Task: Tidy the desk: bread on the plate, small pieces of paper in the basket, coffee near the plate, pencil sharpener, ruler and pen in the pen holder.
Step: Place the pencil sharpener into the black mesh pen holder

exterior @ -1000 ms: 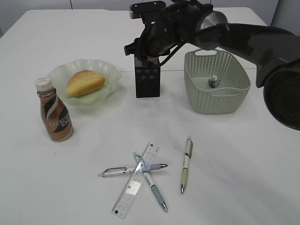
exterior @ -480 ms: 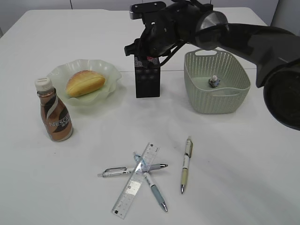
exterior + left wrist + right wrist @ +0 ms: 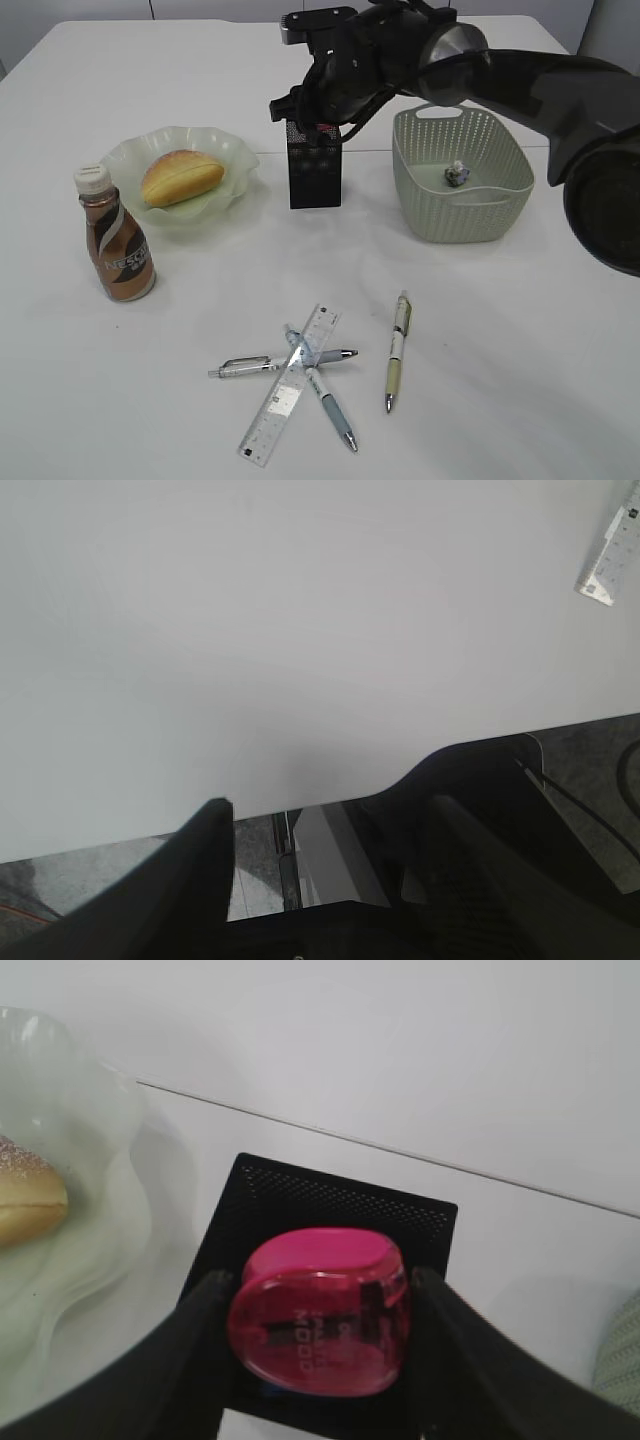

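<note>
My right gripper (image 3: pixel 320 1292) is opening around the pink pencil sharpener (image 3: pixel 318 1312), directly above the mouth of the black mesh pen holder (image 3: pixel 340 1200). From outside, that gripper (image 3: pixel 315 120) hovers at the pen holder's (image 3: pixel 314 170) top. The bread (image 3: pixel 181 177) lies on the green plate (image 3: pixel 232 150), with the coffee (image 3: pixel 117 238) at the plate's front left. One small piece of paper (image 3: pixel 457 175) is in the basket (image 3: pixel 462 210). The ruler (image 3: pixel 290 383) lies across two pens (image 3: pixel 322 390); a third pen (image 3: pixel 397 352) is to their right. My left gripper (image 3: pixel 325 810) is open and empty over the desk (image 3: pixel 300 630) edge.
The ruler's end (image 3: pixel 608 560) shows at the top right of the left wrist view. The plate's rim (image 3: pixel 90 1210) is just left of the pen holder, and the basket stands to the holder's right. My right arm (image 3: pixel 520 85) reaches in over the basket.
The right gripper has edged slightly to the right over the pen holder, the pencil sharpener still between its fingers. Nothing on the desk has moved.
</note>
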`<state>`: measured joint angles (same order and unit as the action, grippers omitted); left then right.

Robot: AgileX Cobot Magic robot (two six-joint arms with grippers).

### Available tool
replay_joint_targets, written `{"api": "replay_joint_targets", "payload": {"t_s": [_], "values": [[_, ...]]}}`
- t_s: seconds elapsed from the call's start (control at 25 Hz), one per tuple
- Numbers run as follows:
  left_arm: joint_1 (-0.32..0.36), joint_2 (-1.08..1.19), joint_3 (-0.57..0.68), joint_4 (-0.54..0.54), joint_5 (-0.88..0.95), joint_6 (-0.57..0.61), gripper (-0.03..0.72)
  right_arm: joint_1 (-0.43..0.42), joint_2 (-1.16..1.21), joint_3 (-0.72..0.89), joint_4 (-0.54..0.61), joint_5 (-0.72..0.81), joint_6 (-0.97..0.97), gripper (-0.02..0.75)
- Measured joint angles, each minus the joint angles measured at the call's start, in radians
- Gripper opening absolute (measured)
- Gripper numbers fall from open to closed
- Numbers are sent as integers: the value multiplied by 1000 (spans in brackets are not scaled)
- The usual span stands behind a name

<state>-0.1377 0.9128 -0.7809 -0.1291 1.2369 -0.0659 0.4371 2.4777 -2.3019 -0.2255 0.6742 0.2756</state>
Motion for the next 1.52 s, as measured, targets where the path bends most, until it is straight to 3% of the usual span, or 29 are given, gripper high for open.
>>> {"api": "replay_joint_targets", "payload": {"t_s": [1.28,1.52], "values": [[0,0,0,0,0,0,433,-1,0,0,-12,-25,4,422],[0,0,0,0,0,0,433,-14,0,0,24,-23,4,480]]}}
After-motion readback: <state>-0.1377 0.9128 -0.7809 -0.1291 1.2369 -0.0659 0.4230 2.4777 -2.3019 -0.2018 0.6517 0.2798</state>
